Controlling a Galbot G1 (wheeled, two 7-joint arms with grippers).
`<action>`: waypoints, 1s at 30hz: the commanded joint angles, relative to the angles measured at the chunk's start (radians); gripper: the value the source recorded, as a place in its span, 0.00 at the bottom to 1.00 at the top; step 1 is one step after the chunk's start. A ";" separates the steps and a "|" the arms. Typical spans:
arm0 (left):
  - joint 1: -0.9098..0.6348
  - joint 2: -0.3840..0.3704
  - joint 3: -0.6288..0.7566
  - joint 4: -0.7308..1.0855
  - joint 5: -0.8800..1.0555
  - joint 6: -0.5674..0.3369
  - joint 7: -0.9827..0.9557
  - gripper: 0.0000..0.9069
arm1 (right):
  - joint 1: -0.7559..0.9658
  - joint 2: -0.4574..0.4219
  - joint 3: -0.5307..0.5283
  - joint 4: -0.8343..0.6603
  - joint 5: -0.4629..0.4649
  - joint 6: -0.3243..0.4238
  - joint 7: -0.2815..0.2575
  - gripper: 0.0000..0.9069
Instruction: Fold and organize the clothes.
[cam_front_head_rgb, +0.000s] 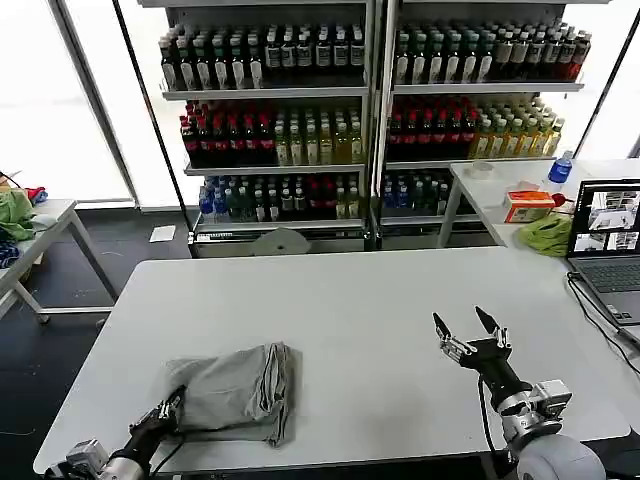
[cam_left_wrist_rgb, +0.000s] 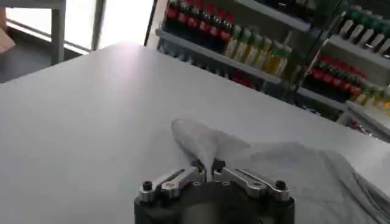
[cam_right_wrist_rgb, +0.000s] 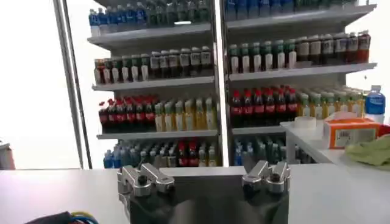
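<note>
Lower left of the head view: left gripper (cam_front_head_rgb: 170, 409) sat at the middle of the left edge of the folded grey shirt (cam_front_head_rgb: 238, 392), fingers pinched together on a raised tuft of fabric; the left wrist view confirmed cloth (cam_left_wrist_rgb: 204, 143) caught between the tips. The shirt lay on the white table (cam_front_head_rgb: 350, 300), left of centre, folded into a compact bundle running away from the fingers toward frame centre. Lower right: right gripper (cam_front_head_rgb: 472, 335) hovered above bare table, fingers spread apart, holding nothing, well apart from the shirt. Judgement: left arm clearly nearer; any next drag or fold pulls from that edge.
</note>
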 joint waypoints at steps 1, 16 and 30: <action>0.046 0.030 -0.132 -0.072 0.015 0.013 0.062 0.03 | 0.017 -0.002 -0.006 -0.007 0.003 -0.001 0.001 1.00; 0.056 0.320 -0.540 -0.009 -0.024 0.115 0.142 0.03 | 0.025 -0.017 -0.015 -0.031 0.018 0.023 -0.012 1.00; 0.044 0.510 -0.462 -0.054 -0.042 0.151 0.080 0.03 | 0.007 -0.017 0.008 -0.029 0.030 0.034 -0.005 1.00</action>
